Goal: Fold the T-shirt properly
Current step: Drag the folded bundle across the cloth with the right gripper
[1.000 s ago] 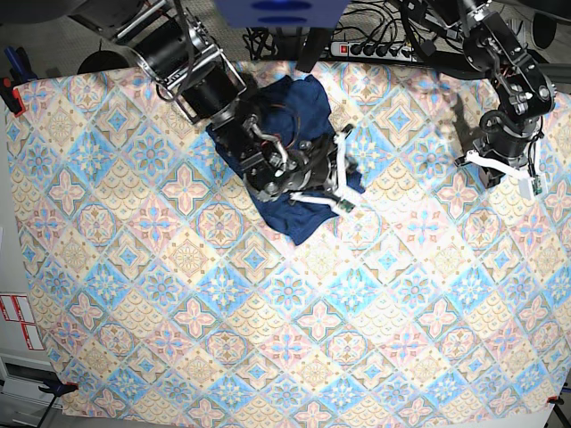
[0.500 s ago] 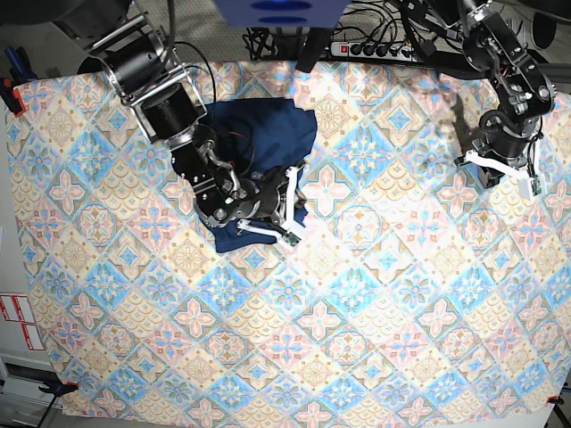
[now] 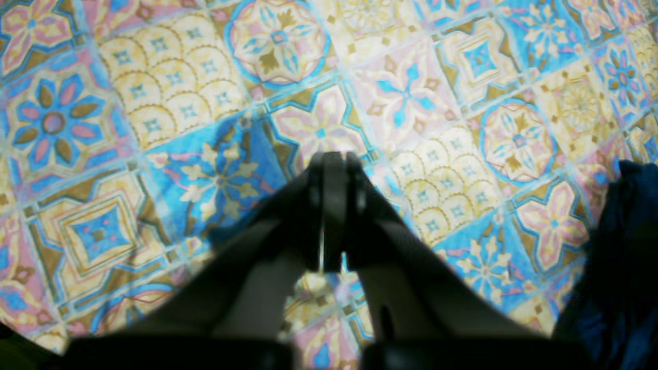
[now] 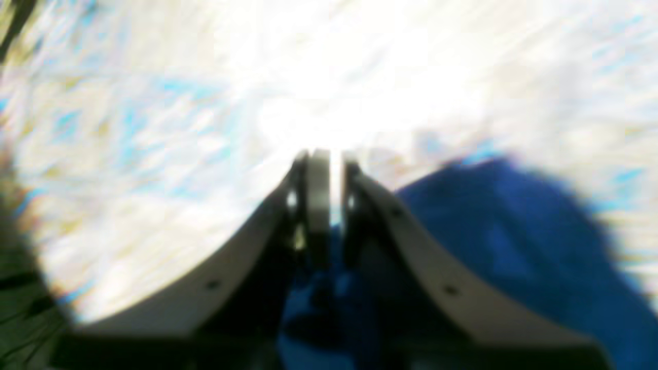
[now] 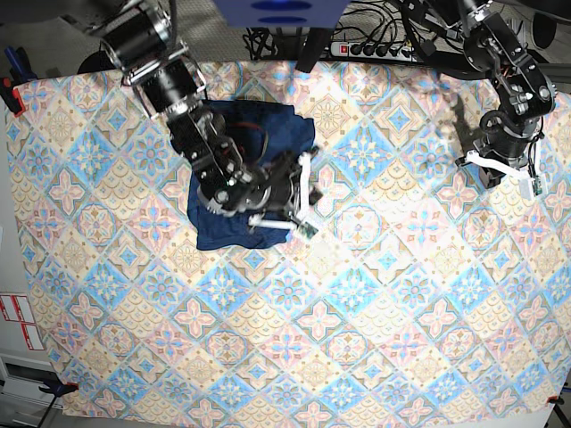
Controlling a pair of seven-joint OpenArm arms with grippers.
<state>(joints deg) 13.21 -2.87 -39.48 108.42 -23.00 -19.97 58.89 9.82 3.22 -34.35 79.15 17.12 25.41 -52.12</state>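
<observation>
The dark navy T-shirt (image 5: pixel 223 227) lies bunched on the pastel tablecloth (image 5: pixel 375 303), left of centre toward the back. My right arm reaches over it, hiding its middle. My right gripper (image 5: pixel 305 225) sits at the shirt's right front edge. The right wrist view is blurred: the right gripper (image 4: pixel 329 159) is nearly closed, with blue T-shirt (image 4: pixel 493 231) fabric caught low between its fingers and spreading to the right. My left gripper (image 5: pixel 535 184) hovers at the far right, away from the shirt. In the left wrist view the left gripper (image 3: pixel 333 159) is shut on nothing above the cloth.
A power strip (image 5: pixel 375 49) with cables runs along the back edge. A red clamp (image 5: pixel 9 94) grips the cloth's left edge. A dark blue mass (image 3: pixel 627 246) shows at the right edge of the left wrist view; I cannot tell what it is.
My right arm has swung left and toward the front, dragging the T-shirt with it; the shirt now lies further left in a squarer heap. The left arm has not moved.
</observation>
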